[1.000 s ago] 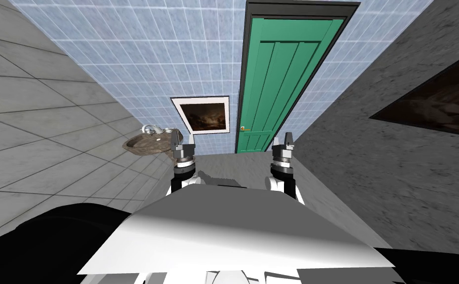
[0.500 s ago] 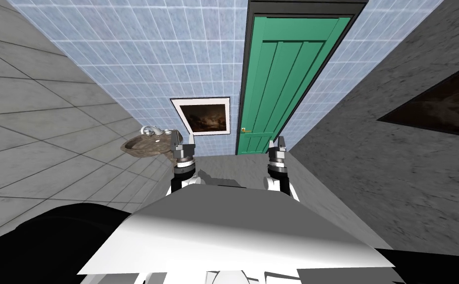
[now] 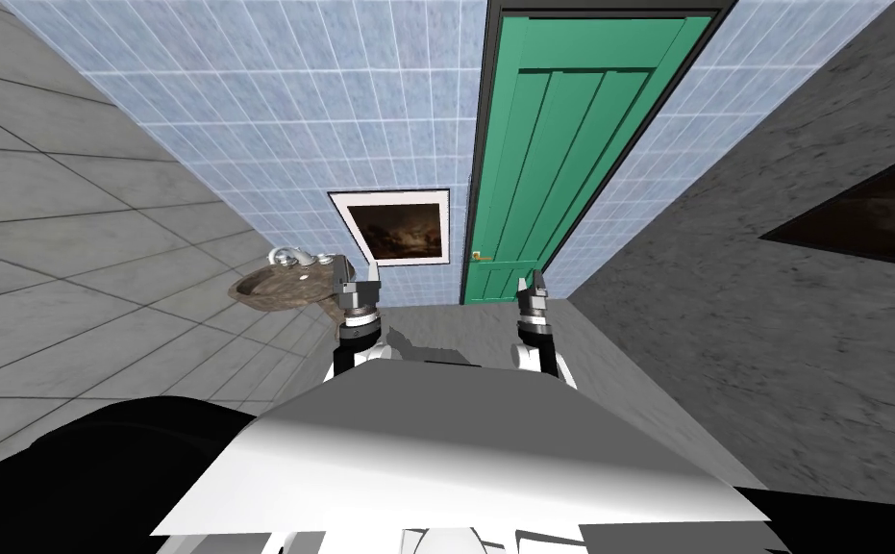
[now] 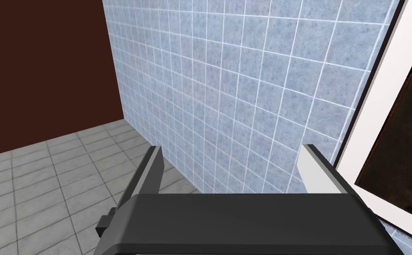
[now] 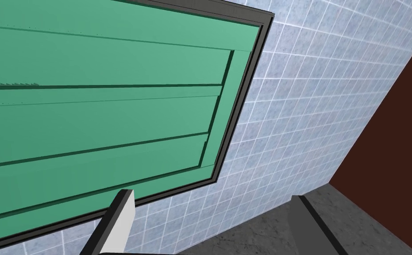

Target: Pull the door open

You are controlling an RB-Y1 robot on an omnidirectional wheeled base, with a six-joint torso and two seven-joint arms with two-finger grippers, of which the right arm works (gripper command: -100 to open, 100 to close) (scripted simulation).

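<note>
While the right gripper (image 3: 532, 281) hangs wide open and empty near the shut green door (image 3: 551, 163), the left gripper (image 3: 359, 279) is wide open and empty too.

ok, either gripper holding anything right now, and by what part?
Nothing held. Left gripper and right gripper both stand open and empty; the handle on the green door is untouched.

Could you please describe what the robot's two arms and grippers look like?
Both forearms are white with dark joints and ringed grey wrists. The left gripper and right gripper each have two thin, light grey, blade-like fingers on a dark box.
</note>
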